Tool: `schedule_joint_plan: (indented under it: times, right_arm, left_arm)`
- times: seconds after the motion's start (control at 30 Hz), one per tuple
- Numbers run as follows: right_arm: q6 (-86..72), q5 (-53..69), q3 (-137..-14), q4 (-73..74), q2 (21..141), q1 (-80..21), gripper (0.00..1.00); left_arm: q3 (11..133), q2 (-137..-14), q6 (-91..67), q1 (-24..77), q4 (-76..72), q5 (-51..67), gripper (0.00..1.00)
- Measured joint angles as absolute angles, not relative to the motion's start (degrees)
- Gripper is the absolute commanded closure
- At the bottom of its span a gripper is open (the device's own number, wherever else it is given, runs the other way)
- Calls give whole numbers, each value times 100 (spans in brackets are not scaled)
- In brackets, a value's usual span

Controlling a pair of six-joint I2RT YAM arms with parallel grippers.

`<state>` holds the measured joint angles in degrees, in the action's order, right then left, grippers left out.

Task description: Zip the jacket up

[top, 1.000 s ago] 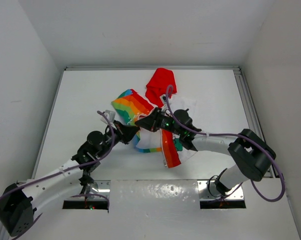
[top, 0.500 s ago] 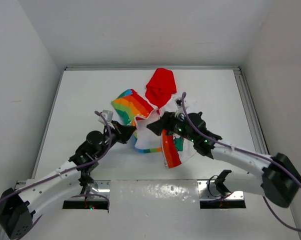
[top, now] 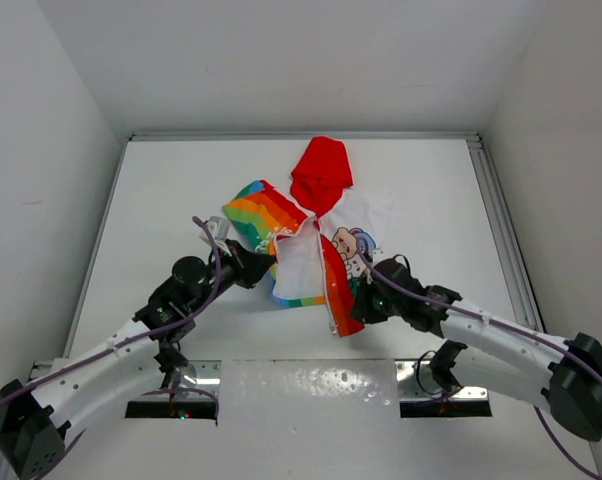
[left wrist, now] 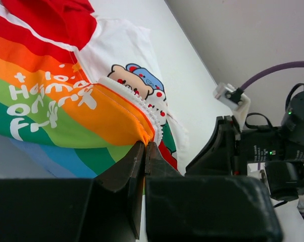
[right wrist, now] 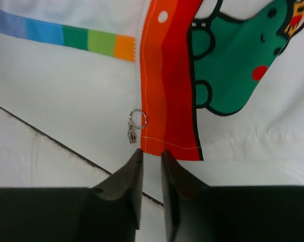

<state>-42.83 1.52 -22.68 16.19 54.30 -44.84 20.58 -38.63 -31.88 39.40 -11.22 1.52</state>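
Retreated toward the near edge, right gripper [right wrist: 151, 151] hovers narrow-jawed, empty, at the jacket [top: 271, 210] hem; outstretched left gripper [left wrist: 144, 144] pinches its orange edge.

jacket [top: 281, 215]: soft matt cloth, printed colours, white stitching along the hem. zipper pull [right wrist: 134, 126]: shiny metal ring plus tab. table [top: 181, 190]: smooth, white, matt. left pincer [left wrist: 144, 151], right pincer [right wrist: 151, 156]: smooth black matt plastic.
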Motion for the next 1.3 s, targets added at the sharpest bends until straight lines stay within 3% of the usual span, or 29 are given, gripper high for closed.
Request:
schedule_joint_plan:
  times: [0.07, 0.57, 1.17, 1.3]
  right_arm:
    - [-4268, 150, -2268, 1678, 5618, -4604, 67]
    - [-4145, -987, -2676, 1817, 6993, -5833, 62]
    - [-4333, -1951, -3057, 1929, 7822, -6493, 59]
    - [-4449, -1994, -3028, 1811, 7848, -6501, 65]
  left_arm:
    - [2058, -3896, -3203, 3940, -1120, 222, 100]
    - [2058, -3787, -3194, 3940, -1000, 255, 100]
    - [2058, -3721, -3168, 3940, -956, 211, 100]
    - [2058, -3660, -3153, 3940, -910, 211, 100]
